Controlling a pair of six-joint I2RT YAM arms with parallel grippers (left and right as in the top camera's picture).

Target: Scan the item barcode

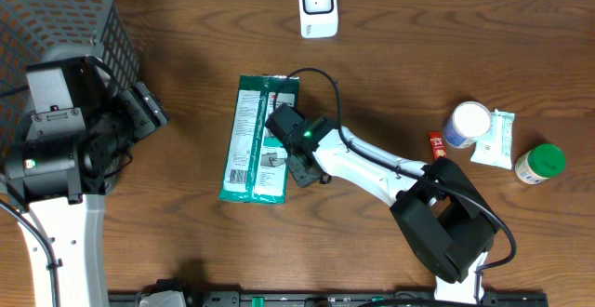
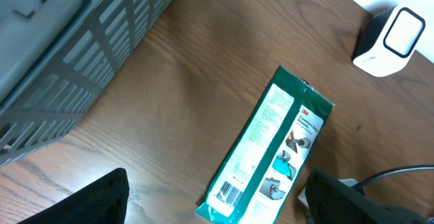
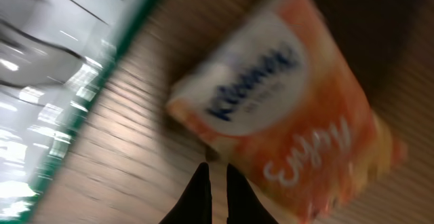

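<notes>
Kleenex pack (image 3: pixel 285 108) blurred, green packet (image 3: pixel 54 81) beside it smeared, grey basket (image 1: pixel 93 9) cut off at overhead's corner

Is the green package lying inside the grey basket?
No, the package lies flat on the table, clearly apart from the basket.

The counter (image 1: pixel 186 242) is brown, grained wood with a dull sheen. The green packet (image 1: pixel 244 140) and orange tissue pack (image 3: pixel 291 108) wear glossy plastic film; the basket (image 1: pixel 56 14) is matt grey plastic, the scanner (image 1: pixel 318 6) smooth white plastic.
</notes>
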